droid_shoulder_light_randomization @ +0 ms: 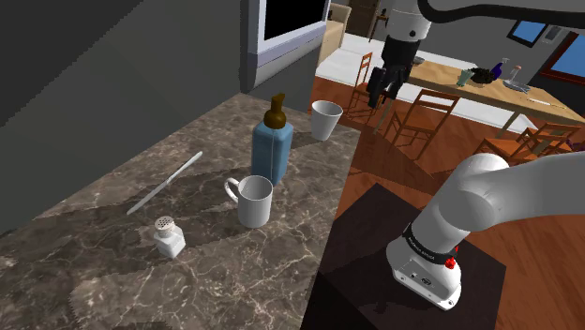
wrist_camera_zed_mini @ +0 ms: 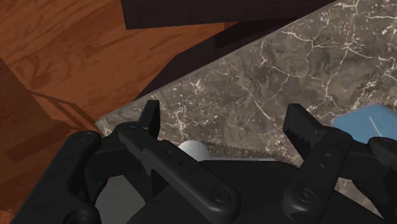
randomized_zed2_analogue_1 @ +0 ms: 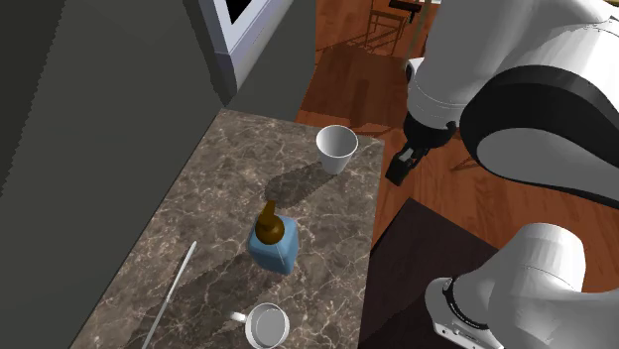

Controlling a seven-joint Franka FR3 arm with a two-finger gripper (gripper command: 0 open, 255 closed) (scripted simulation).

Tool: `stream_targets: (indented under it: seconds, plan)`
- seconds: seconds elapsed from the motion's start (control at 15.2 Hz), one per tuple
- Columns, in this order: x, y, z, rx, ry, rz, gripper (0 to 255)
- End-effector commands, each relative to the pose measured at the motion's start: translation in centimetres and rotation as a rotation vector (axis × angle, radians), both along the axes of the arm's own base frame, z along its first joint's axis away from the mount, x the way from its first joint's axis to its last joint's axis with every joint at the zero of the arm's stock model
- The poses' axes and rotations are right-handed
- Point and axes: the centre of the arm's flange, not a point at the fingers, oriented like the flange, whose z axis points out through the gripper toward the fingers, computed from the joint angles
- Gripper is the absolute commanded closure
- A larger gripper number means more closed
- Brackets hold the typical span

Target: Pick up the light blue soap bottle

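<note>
One arm, so no choice of hand; gripper spread wide, nothing btwn fingers, hanging high beyond marble counter's edge, over wood floor, near top of shoulder view, right of centre.

Light blue soap bottle on counter, approx mid-surface, upright; long axis vertical, brown pump on top, body flat-sided and squarish seen from above in second exterior view. From gripper: down, to shoulder view's left and nearer; well apart, no contact. In wrist view, a blue corner of it off to one side of gripper, past one finger, not btwn them. Judgement: next move calls for travel in over counter edge, then descent w/ fingers either side of body, below pump.

Containers: white cup near counter's far right corner, btwn bottle and gripper, upright, looks empty; prob. the obstacle to clear on approach. White mug just near side of bottle, close but apart, handle to shoulder view's left, nothing seen inside. Small shaker and long thin rod further left, out of the way.
</note>
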Motion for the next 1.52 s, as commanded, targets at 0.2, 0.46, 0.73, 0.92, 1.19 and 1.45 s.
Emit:
stream_targets:
  seconds: [0.2, 0.46, 0.73, 0.92, 1.19, 1.45]
  plan:
    - [2.0, 3.2, 0.2, 0.01, -0.006, -0.003, 0]
    - [4.7, 7.4, 0.5, 0.024, -0.015, -0.006, 0]
    - [7.5, 11.6, 0.9, 0.038, -0.023, -0.01, 0]
    - [9.5, 14.8, 1.3, 0.048, -0.029, -0.013, 0]
    - [12.3, 19.0, 1.8, 0.062, -0.037, -0.017, 0]
    - [15.0, 23.1, 2.4, 0.075, -0.046, -0.02, 0]
